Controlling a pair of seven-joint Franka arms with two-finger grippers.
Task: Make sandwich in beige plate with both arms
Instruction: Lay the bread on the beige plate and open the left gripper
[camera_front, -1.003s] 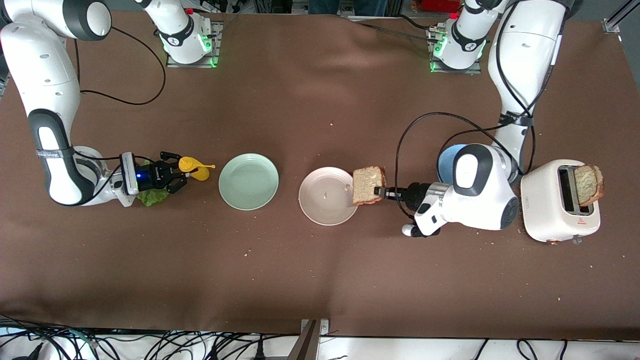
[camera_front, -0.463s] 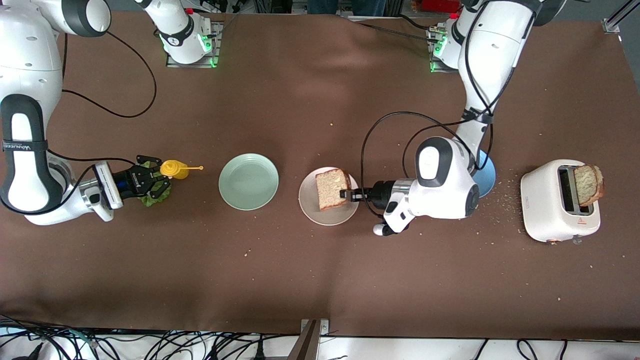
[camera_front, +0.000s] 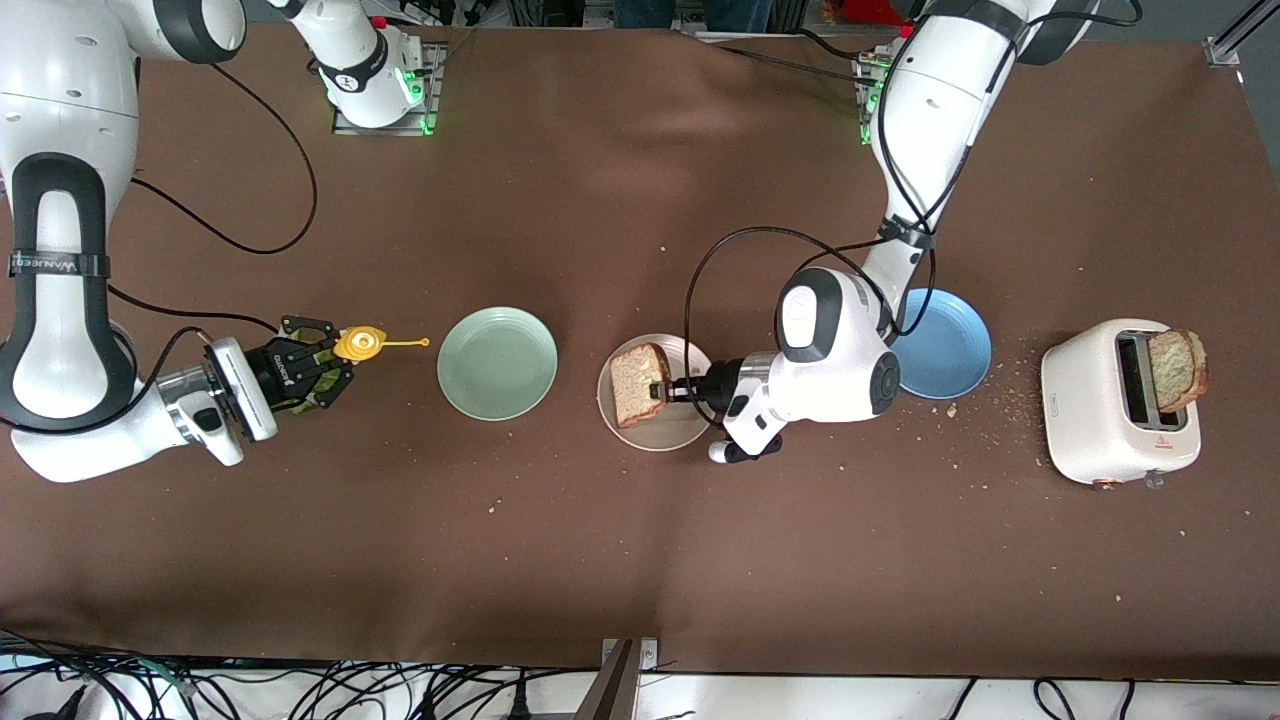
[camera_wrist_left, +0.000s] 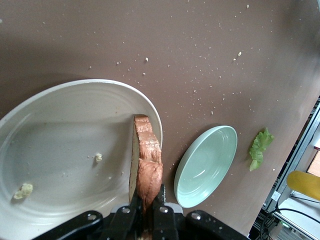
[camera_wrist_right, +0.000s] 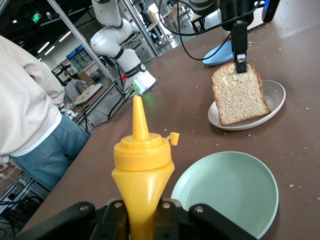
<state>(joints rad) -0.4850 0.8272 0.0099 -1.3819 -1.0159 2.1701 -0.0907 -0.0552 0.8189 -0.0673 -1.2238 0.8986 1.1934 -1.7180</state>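
Observation:
My left gripper (camera_front: 662, 390) is shut on a brown toast slice (camera_front: 638, 382) and holds it on edge over the beige plate (camera_front: 683, 430). The slice's lower edge seems to rest in the plate in the right wrist view (camera_wrist_right: 239, 97). The left wrist view shows the crust (camera_wrist_left: 148, 160) between the fingers of the left gripper (camera_wrist_left: 147, 200) and the plate (camera_wrist_left: 60, 130). My right gripper (camera_front: 335, 365) is shut on a yellow sauce bottle (camera_front: 360, 343), also in the right wrist view (camera_wrist_right: 142, 165). The lettuce leaf (camera_wrist_left: 260, 149) lies on the table under that gripper.
A mint-green plate (camera_front: 497, 362) sits between the bottle and the beige plate. A blue plate (camera_front: 950, 345) lies beside the left arm's wrist. A white toaster (camera_front: 1110, 420) at the left arm's end holds a second toast slice (camera_front: 1175, 368). Crumbs dot the cloth.
My left gripper has carried the toast from past the plate's rim to over its middle and lower. My right gripper has shifted and turned a little with the bottle.

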